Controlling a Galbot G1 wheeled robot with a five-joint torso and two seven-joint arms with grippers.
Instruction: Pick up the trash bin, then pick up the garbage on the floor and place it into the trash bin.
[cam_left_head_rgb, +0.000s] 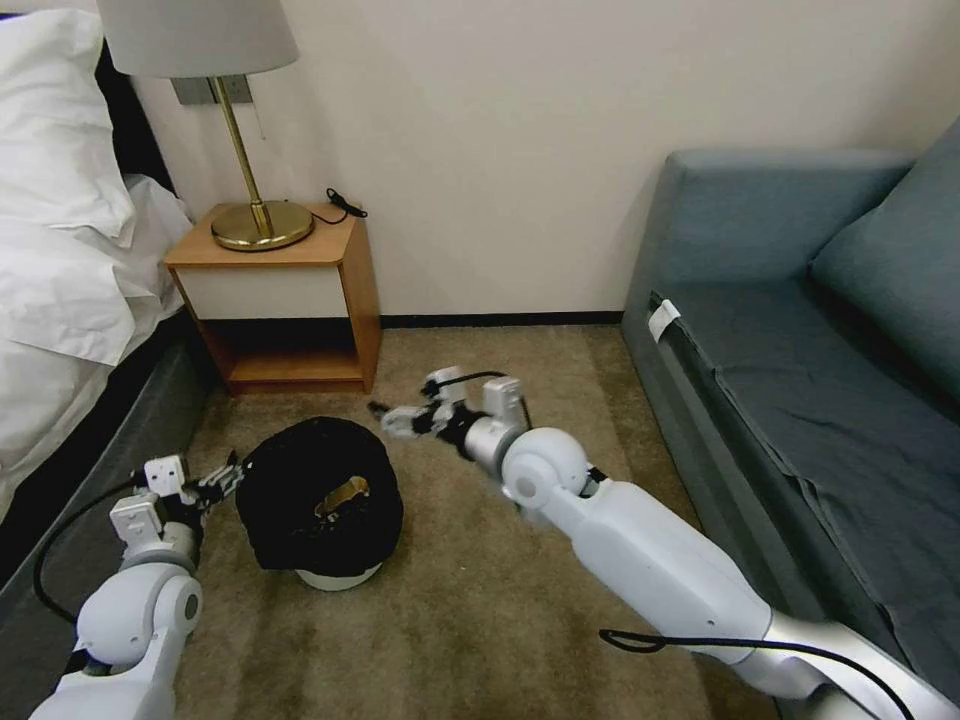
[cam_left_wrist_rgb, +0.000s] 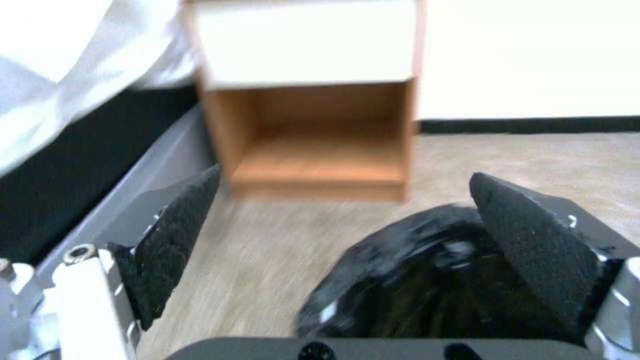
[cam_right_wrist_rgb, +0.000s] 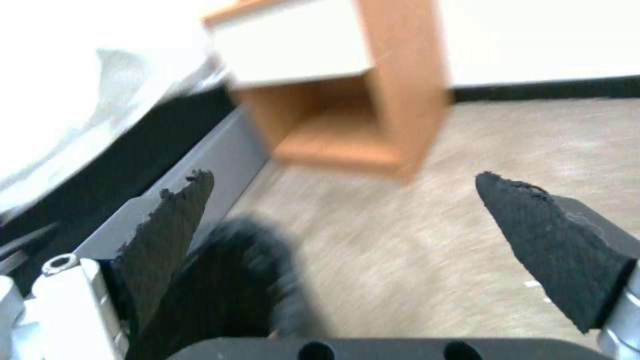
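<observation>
The trash bin (cam_left_head_rgb: 320, 505), a low white tub under a crinkly black bag, stands on the carpet. A gold-brown piece of garbage (cam_left_head_rgb: 345, 492) shows inside its opening. My left gripper (cam_left_head_rgb: 222, 480) is low at the bin's left side, open. In the left wrist view (cam_left_wrist_rgb: 345, 174) the black bag (cam_left_wrist_rgb: 407, 280) lies close against one finger pad (cam_left_wrist_rgb: 533, 240). My right gripper (cam_left_head_rgb: 395, 420) hovers open just beyond the bin's far right rim. The right wrist view (cam_right_wrist_rgb: 345, 176) has the blurred black bin (cam_right_wrist_rgb: 233, 280) near one finger.
A wooden nightstand (cam_left_head_rgb: 290, 300) with a brass lamp (cam_left_head_rgb: 255, 215) stands against the wall behind the bin. The bed (cam_left_head_rgb: 70, 300) runs along the left and a blue-grey sofa (cam_left_head_rgb: 800, 380) along the right. Bare carpet (cam_left_head_rgb: 480, 620) lies in front.
</observation>
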